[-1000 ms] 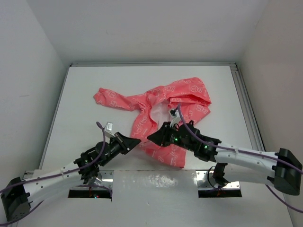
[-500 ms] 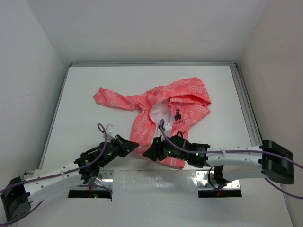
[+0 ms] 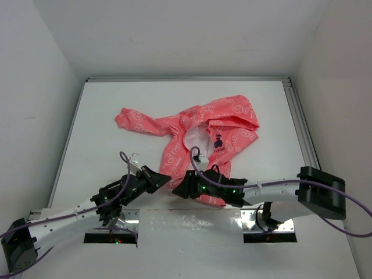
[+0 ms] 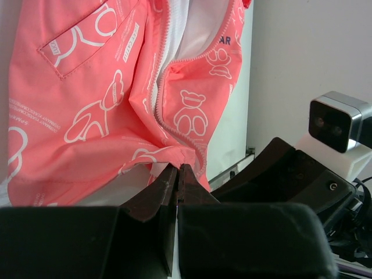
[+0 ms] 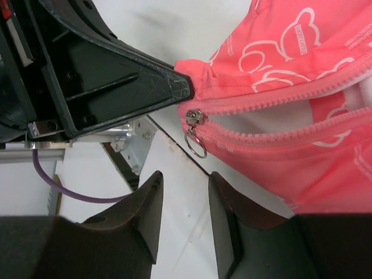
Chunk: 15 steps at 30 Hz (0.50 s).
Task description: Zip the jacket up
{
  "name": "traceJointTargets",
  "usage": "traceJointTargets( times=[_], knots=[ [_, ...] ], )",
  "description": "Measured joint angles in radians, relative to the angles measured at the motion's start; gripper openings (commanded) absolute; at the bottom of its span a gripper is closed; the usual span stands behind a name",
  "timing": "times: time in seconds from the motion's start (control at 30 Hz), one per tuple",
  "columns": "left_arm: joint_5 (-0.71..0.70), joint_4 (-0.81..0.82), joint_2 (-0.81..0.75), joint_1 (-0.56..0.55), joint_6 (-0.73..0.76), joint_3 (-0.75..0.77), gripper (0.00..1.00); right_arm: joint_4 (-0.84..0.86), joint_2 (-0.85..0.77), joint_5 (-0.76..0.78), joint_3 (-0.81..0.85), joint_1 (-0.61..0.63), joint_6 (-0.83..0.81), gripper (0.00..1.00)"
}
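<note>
The left hand (image 4: pixel 177 171), pinching the jacket (image 4: pixel 87 116), crowds the zipper pull (image 5: pixel 193 119).

You're looking at a coral-pink jacket (image 3: pixel 174 152), printed all over with thin white outline bears (image 4: pixel 189 111) and small white lettering (image 4: pixel 129 44). Lining (image 3: pixel 195 138): white. Chest emblem (image 3: pixel 218 141): dark, navy-looking. Zipper teeth (image 5: pixel 273 99) match the coral; the pull ring (image 5: pixel 196 145) is silver metal. Both the left gripper (image 4: pixel 177 172) and the right gripper (image 5: pixel 185 179) read matte black to you. Table (image 3: pixel 104 116): plain white. Cable (image 5: pixel 64 189): purple.
</note>
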Motion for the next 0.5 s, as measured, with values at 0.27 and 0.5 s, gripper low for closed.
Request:
traceJointTargets(
  times=[0.27, 0.5],
  knots=[
    [0.008, 0.013, 0.0, 0.0, 0.0, 0.0, 0.0, 0.058, 0.059, 0.016, 0.0, 0.0, 0.035, 0.4],
    [0.02, 0.018, -0.006, 0.0, -0.001, 0.0, 0.0, 0.119, 0.09, 0.026, -0.009, 0.0, 0.056, 0.39]
  ],
)
